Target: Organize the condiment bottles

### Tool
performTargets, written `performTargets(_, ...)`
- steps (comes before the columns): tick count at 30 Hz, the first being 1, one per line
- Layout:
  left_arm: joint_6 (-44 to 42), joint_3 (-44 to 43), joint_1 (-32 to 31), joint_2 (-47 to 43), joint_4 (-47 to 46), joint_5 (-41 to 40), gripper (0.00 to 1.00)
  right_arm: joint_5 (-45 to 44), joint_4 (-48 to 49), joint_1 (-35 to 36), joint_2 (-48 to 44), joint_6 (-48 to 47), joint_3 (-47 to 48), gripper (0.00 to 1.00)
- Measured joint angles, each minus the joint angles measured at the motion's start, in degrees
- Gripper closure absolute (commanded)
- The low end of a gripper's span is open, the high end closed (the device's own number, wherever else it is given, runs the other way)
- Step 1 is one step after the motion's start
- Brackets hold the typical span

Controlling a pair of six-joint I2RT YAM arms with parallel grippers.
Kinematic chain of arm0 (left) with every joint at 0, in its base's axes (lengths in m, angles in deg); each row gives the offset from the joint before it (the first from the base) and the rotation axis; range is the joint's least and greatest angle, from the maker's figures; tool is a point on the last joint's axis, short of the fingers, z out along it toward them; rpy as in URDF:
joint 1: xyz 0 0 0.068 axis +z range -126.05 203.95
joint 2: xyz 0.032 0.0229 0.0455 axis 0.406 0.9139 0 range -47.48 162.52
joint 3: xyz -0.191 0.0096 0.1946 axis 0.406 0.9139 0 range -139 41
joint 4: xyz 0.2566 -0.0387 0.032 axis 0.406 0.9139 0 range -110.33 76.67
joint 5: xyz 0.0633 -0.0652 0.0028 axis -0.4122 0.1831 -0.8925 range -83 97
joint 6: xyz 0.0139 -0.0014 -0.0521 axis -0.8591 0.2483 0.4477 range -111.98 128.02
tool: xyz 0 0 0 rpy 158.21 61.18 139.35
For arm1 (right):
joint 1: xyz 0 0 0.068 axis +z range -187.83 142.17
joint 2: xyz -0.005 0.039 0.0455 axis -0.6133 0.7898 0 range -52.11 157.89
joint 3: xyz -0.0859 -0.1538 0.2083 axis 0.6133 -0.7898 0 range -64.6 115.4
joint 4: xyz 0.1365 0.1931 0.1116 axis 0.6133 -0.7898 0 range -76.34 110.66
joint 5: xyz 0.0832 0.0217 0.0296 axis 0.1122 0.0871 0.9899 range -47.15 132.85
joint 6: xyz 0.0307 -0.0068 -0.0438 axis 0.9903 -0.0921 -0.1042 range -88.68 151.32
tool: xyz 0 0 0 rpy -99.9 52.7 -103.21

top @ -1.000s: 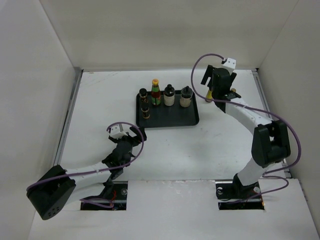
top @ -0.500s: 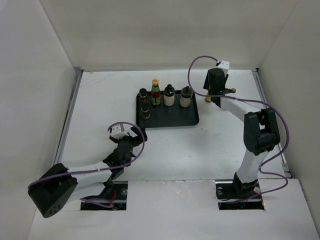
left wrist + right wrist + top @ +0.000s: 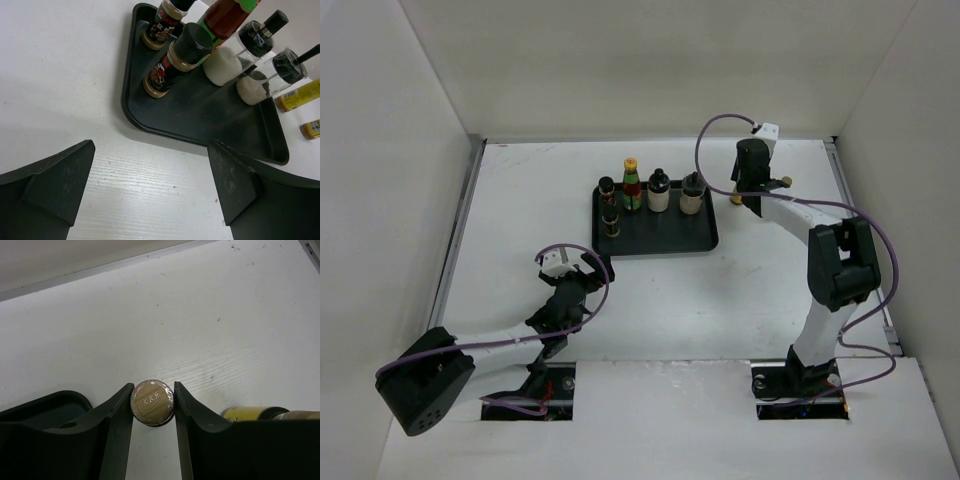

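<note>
We found the right end effector (image 3: 153, 390) clamped on a slim yellow bottle (image 3: 152, 404). Its two fingers (image 3: 112, 425) pressed against either side of the bottle's round top, which faced the wrist camera end-on. That bottle stood on the white counter (image 3: 210, 315), just beside the right edge of the black tray (image 3: 50, 401) and outside it. A second yellow bottle (image 3: 257, 413) stood upright on the counter, close to the right of the held one and partly hidden behind a finger.

Five bottles stood upright on the tray, most toward its far edge. At the left end was one dark jar (image 3: 172, 62), with another dark jar (image 3: 162, 25) behind it. Next to them rose the green and red bottle (image 3: 222, 15). After it came a whitish bottle (image 3: 230, 55) and a second whitish bottle (image 3: 262, 77), both black-capped. Apart from the front dark jar, the near half of the tray held nothing.

The left end effector (image 3: 151, 150) had its fingers spread wide apart and gripped nothing. It hung low over the counter, just in front of the tray's near left corner and pointed toward the bottles.
</note>
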Motion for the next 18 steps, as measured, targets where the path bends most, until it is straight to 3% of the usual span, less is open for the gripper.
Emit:
performTargets(8, 0.0, 0.0, 0.2, -0.8, -0.1, 0.0, 0.00, -1.6, -0.9, 2.5, -13.1, 0.0, -11.6, 0.70)
performTargets(13, 0.0, 0.0, 1.9, -3.1, -0.1, -0.1, 0.00, -2.8, -1.2, 12.3, -22.8, 1.5, -17.4, 0.69)
performTargets(18, 0.0, 0.0, 3.4, -4.6, -0.2, -1.1, 0.00, -2.4, 0.2, 24.2, -20.9, 3.3, -16.4, 0.69)
